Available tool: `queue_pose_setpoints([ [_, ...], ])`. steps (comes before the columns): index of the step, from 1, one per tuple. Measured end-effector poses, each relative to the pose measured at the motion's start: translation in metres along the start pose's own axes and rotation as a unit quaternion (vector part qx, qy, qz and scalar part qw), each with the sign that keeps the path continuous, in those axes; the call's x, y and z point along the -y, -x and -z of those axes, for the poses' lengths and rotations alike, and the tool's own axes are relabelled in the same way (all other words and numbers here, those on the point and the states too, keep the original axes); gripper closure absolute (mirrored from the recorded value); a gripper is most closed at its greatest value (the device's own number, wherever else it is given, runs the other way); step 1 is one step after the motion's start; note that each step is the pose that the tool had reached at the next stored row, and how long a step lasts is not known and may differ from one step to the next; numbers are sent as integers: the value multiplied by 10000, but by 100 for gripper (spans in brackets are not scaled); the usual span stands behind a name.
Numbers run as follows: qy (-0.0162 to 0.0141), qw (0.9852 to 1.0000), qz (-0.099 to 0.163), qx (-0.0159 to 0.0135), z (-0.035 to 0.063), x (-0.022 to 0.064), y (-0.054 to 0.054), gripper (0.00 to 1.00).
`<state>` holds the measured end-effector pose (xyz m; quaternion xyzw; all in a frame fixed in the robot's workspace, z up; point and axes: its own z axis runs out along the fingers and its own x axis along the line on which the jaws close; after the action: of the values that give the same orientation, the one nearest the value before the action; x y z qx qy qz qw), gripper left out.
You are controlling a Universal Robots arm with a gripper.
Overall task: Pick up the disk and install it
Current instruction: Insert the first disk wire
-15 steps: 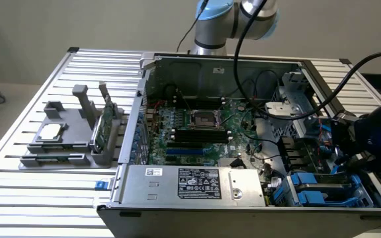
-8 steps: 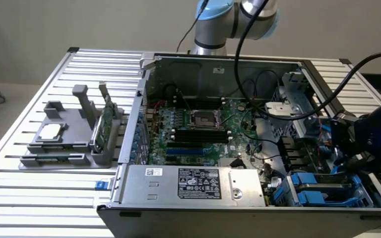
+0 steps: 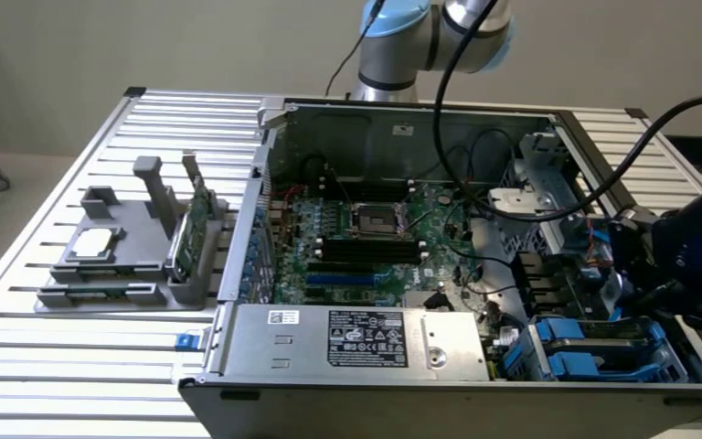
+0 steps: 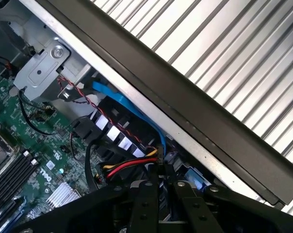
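Note:
The open computer case [image 3: 388, 119] lies on the ribbed metal table [image 3: 70, 366]. At its near corner on the exterior view's right, bright blue carrier plastic [image 3: 595, 352] sits in the drive bay. I cannot tell if the disk's silver-grey body is inside it. My black gripper [image 3: 632, 279] hangs just above that bay, against the case's side wall. In the wrist view the gripper [image 4: 165, 191] points down among red, yellow and black wires [image 4: 129, 167], with a bit of blue plastic [image 4: 194, 181] right beside it.
A grey stand [image 3: 120, 265] on the exterior view's left holds a small silver chip [image 3: 95, 242] and a green card [image 3: 187, 233]. The labelled power supply [image 3: 351, 340] fills the case's front. Motherboard [image 3: 364, 229], a blue cable [image 4: 122, 104] and the case rim [image 4: 195, 109] crowd the bay.

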<state>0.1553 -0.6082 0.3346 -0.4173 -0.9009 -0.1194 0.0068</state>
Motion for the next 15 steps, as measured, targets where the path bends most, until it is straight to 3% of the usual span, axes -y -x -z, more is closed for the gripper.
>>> queue_pose_setpoints([
  [7,-14,10000,-91,1,10,7,-13,84],
  [15,-17,9999,-114,-2,40,85,-86,84],
])
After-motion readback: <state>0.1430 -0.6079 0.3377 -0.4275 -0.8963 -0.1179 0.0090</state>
